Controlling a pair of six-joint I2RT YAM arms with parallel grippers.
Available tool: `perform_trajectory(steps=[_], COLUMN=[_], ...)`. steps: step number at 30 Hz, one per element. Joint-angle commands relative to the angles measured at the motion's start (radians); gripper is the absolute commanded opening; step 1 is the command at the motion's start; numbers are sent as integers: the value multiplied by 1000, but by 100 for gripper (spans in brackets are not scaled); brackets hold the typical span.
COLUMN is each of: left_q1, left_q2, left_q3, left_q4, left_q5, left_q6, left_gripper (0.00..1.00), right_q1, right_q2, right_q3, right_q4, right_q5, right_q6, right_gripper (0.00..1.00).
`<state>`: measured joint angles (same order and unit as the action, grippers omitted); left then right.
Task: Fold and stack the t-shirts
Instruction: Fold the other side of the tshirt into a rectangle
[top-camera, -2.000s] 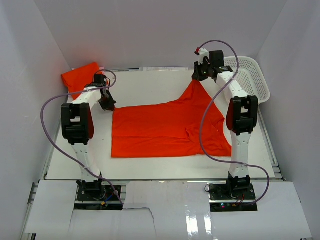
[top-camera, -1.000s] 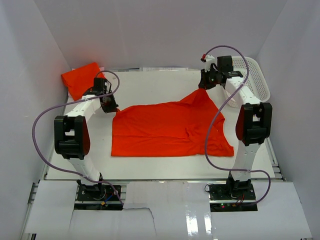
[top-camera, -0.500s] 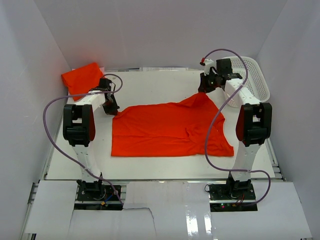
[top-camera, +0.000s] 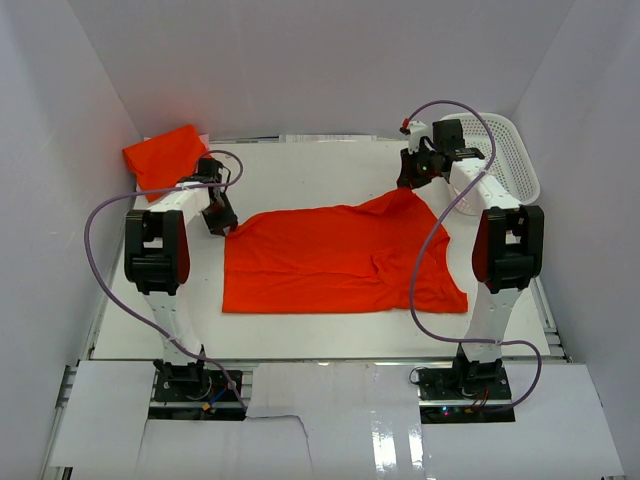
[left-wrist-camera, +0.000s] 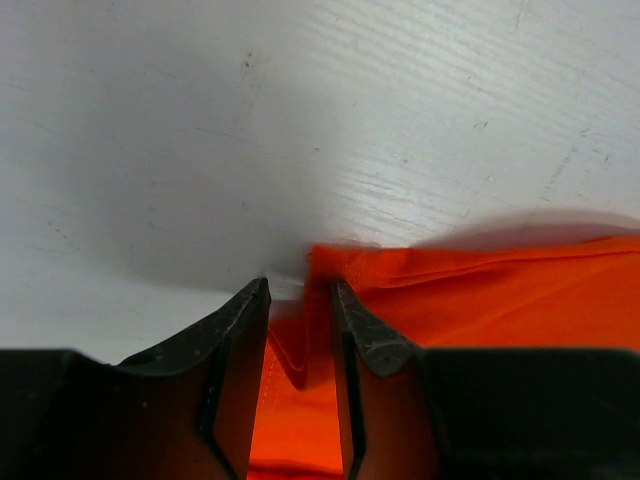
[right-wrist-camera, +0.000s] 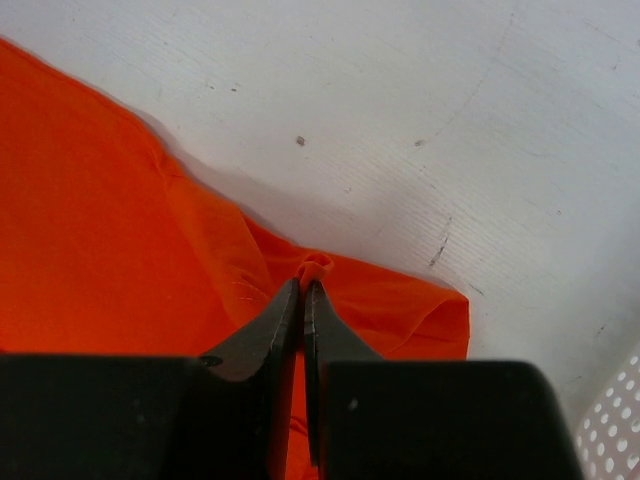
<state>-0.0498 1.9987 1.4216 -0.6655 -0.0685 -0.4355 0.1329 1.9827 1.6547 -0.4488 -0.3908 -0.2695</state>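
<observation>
An orange t-shirt (top-camera: 340, 260) lies spread on the white table. My right gripper (top-camera: 408, 183) is shut on a small bunch of cloth at the shirt's far right corner, which shows pinched at the tips in the right wrist view (right-wrist-camera: 303, 285), raised over the table. My left gripper (top-camera: 222, 222) sits at the shirt's far left corner. In the left wrist view its jaws (left-wrist-camera: 300, 290) stand apart with the shirt's edge (left-wrist-camera: 480, 300) between them. A folded orange t-shirt (top-camera: 160, 155) lies at the back left corner.
A white perforated basket (top-camera: 505, 150) stands at the back right, just right of my right arm; its edge shows in the right wrist view (right-wrist-camera: 610, 430). White walls close in the table on three sides.
My right gripper has carried the shirt's far right corner toward me and to the right, still raised. My left gripper has opened partway at the far left corner. Little has changed in the last half second.
</observation>
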Motion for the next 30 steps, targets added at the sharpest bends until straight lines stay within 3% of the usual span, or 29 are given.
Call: perform_trajectory(steps=[1,9,15,22,30], left_q1=[10,31,48,168,203], left_q2=[-67,-58,-75,-15,35], left_q3=[23,76,79,105,103], left_q4=[-46,-20,72,55,35], left_q5=[-13,-10,159,413,455], left_q6=[29,52,29,-6,0], left_gripper=[42,42,44,49,49], right_q1=[-4,-4,-4,-4,-4], right_q2=[-32,-28,-21,-21,-16], right_q3=[8,24,34,53,59], right_q4=[-8,-18,-31,-44,-50], right_q5=[-5,-10,-8,-8,-11], right_q6=[-8,-5,-8,-13,-11], right_gripper=[8,8,8,8,8])
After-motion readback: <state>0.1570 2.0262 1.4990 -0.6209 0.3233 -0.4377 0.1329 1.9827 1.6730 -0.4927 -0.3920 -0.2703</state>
